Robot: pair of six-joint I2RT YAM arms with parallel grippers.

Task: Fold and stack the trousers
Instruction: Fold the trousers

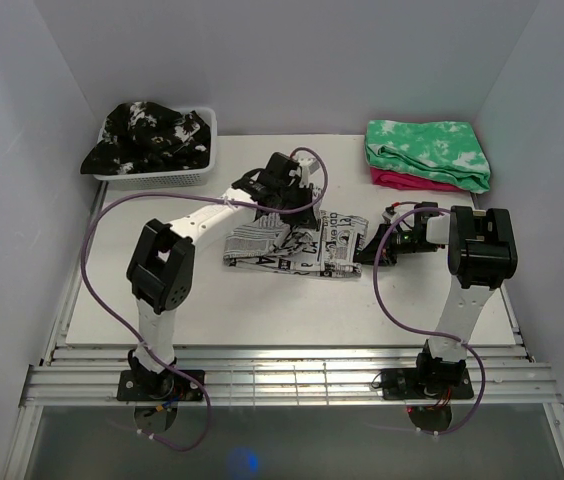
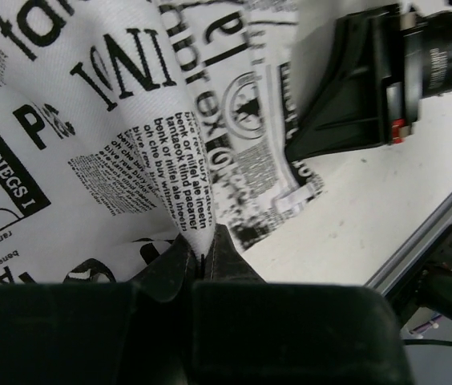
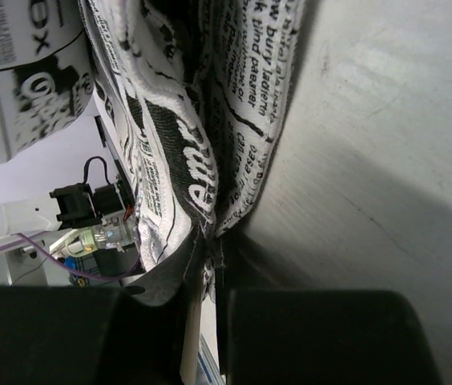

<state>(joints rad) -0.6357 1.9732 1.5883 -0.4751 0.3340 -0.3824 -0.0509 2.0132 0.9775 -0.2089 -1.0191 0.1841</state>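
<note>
The trousers (image 1: 297, 245), white cloth printed with black newspaper text, lie partly folded in the middle of the table. My left gripper (image 1: 296, 204) sits at their far edge. In the left wrist view this gripper (image 2: 202, 250) is shut on a pinched fold of the trousers (image 2: 130, 136), which hang in front of it. My right gripper (image 1: 373, 251) is at the trousers' right end. Seen from the right wrist, that gripper (image 3: 210, 250) is shut on the bunched hem of the trousers (image 3: 186, 144), just above the table top.
A white basket (image 1: 158, 178) at the back left holds a black garment with white splotches (image 1: 147, 135). A folded green-and-white cloth (image 1: 427, 150) lies on a pink one (image 1: 402, 181) at the back right. Metal rails (image 1: 292, 380) run along the near edge.
</note>
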